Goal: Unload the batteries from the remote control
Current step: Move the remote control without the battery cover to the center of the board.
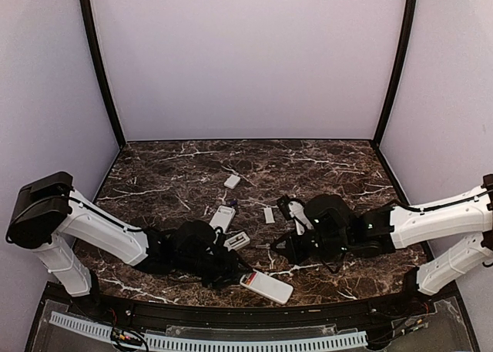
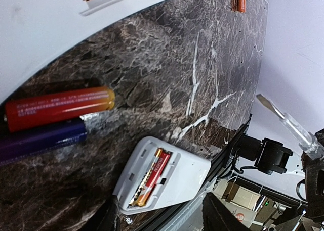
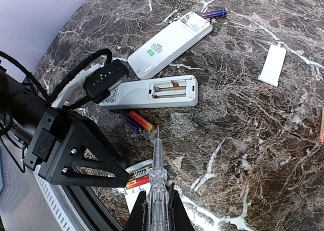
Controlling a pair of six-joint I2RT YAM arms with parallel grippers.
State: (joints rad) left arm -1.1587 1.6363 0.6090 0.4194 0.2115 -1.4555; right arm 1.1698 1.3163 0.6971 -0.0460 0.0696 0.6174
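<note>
Left end effector point(image 1: 235, 271) hangs released over the table point(image 1: 323, 167). A red battery point(image 2: 61, 108) and a purple battery point(image 2: 40, 140) lie free just beside an opened remote point(image 3: 136, 92). Right end effector point(image 3: 157, 213) clenches a screwdriver point(image 3: 158, 165), apparently to pry out cells seated in the near remote point(image 2: 192, 173).

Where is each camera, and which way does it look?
Top: above and behind, facing down at the table; left arm and right arm show.
Left wrist: low over the table, facing two loose batteries and a remote; own fingers unclear.
Right wrist: looks down past the right gripper and its screwdriver; left arm shows.
Shared: both wrists see those batteries.
</note>
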